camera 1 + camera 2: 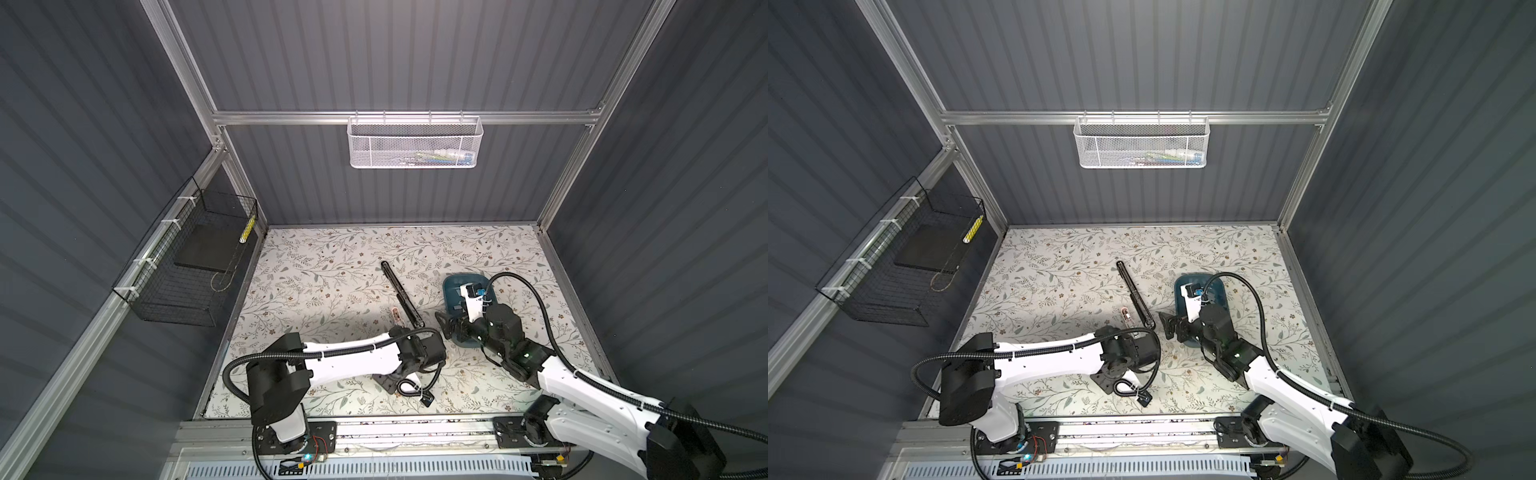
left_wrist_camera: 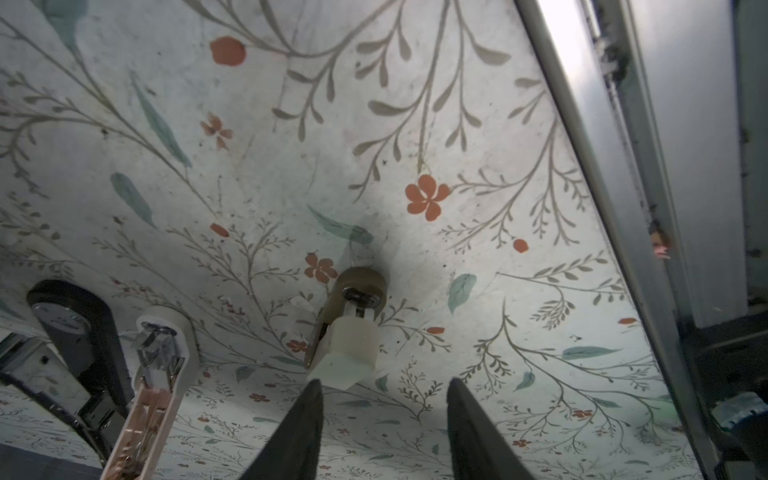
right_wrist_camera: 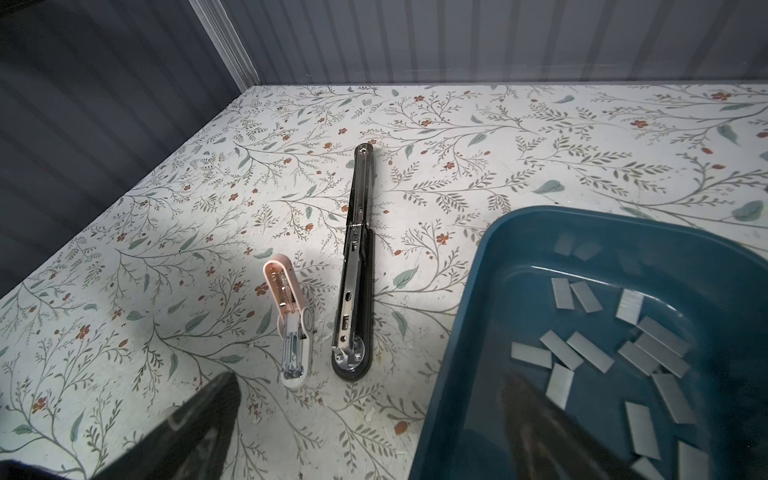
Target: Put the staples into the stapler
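Spread wide, holding nothing: right gripper [image 3: 370, 376]. Just below, perhaps touched by its blurred finger, staples [image 3: 590, 351] in teal bin [image 3: 482, 316]: light, stiff, slick, likely brittle. Pinch one across long edges.

Staples [image 3: 590, 351]: thin metal strips, silver-grey, dull satin sheen. Tray [image 3: 469, 332]: teal plastic, smooth and glossy, walls reflected the strips. Black stapler [image 3: 353, 282]: bright chromed metal magazine on a matt black base. Pink stapler [image 3: 291, 316]: smooth pink and white plastic, shiny metal inside. Table [image 3: 519, 158]: matt floral print, lightly scuffed.
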